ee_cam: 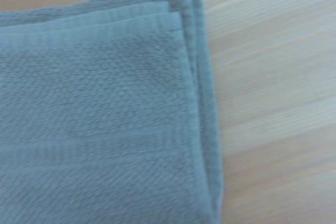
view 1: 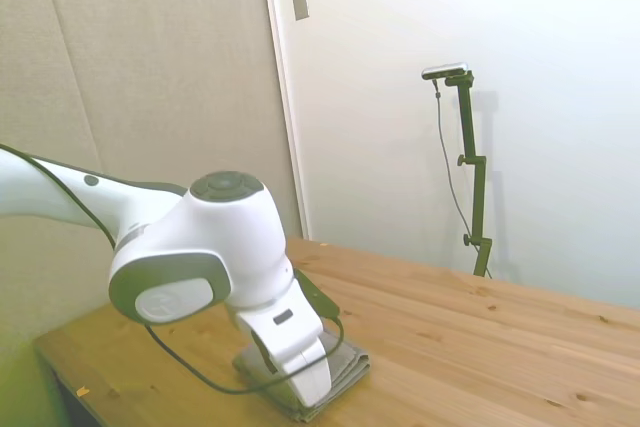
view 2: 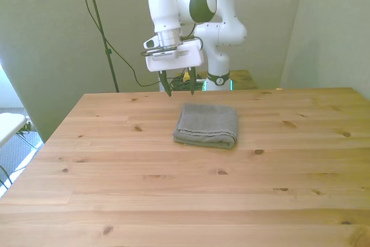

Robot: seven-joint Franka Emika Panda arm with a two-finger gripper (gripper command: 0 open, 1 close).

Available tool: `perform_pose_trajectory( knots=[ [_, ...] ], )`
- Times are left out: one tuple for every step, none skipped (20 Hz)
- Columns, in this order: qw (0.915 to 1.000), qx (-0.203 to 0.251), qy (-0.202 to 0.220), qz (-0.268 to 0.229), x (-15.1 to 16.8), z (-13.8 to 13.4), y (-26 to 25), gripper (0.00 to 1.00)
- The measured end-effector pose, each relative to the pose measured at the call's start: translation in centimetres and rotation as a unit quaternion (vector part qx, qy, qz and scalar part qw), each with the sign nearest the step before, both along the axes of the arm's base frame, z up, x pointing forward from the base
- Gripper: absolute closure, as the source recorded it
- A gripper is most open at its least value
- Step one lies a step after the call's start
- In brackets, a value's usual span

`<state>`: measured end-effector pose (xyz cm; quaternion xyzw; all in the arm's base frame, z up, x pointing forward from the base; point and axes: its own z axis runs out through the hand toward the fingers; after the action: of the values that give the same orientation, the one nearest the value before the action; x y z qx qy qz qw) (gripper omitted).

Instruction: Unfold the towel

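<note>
The wooden worktop [view 2: 185, 189] carries a single folded towel [view 2: 206, 125], which lies toward the far edge, a little to the front view's right of the middle. The towel rests flat as a neat rectangular pad, its layered edges stacked at one corner, as the wrist view [ee_cam: 105, 119] shows close up. The white arm hangs above the far edge with the gripper [view 2: 179, 89] pointing down; its fingers [view 2: 168, 88] stand apart, holding nothing. They hover clear of the cloth, just beyond the towel's far corner on the front view's left, not touching it
</note>
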<state>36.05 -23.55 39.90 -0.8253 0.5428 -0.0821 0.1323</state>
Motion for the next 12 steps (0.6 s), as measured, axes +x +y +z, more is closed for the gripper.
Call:
perform_pose_trajectory(
  knots=[
    [1.0000, 0.004, -0.006, -0.003, 0.1, -0.7, -0.5, 0.00],
    [0.9999, 0.009, -0.010, -0.004, 0.3, -1.3, -0.7, 0.00],
    [0.9998, 0.014, -0.013, -0.004, 0.5, -2.0, -0.8, 0.00],
    [0.9997, 0.020, -0.014, -0.001, 0.7, -2.6, -0.7, 0.00],
    [0.9995, 0.027, -0.016, 0.003, 1.1, -3.2, -0.6, 0.00],
    [0.9992, 0.034, -0.019, 0.007, 1.5, -3.6, -0.5, 0.00],
    [0.9989, 0.040, -0.023, 0.013, 1.9, -3.9, -0.4, 0.00],
    [0.9985, 0.045, -0.027, 0.018, 2.3, -4.2, -0.4, 0.00],
    [0.9982, 0.047, -0.030, 0.021, 2.7, -4.3, -0.4, 0.00],
    [0.9980, 0.049, -0.030, 0.026, 3.0, -4.4, -0.4, 0.00],
    [0.9977, 0.053, -0.032, 0.029, 3.3, -4.5, -0.4, 0.00],
    [0.9974, 0.055, -0.033, 0.032, 3.5, -4.5, -0.3, 0.00]
  ],
)
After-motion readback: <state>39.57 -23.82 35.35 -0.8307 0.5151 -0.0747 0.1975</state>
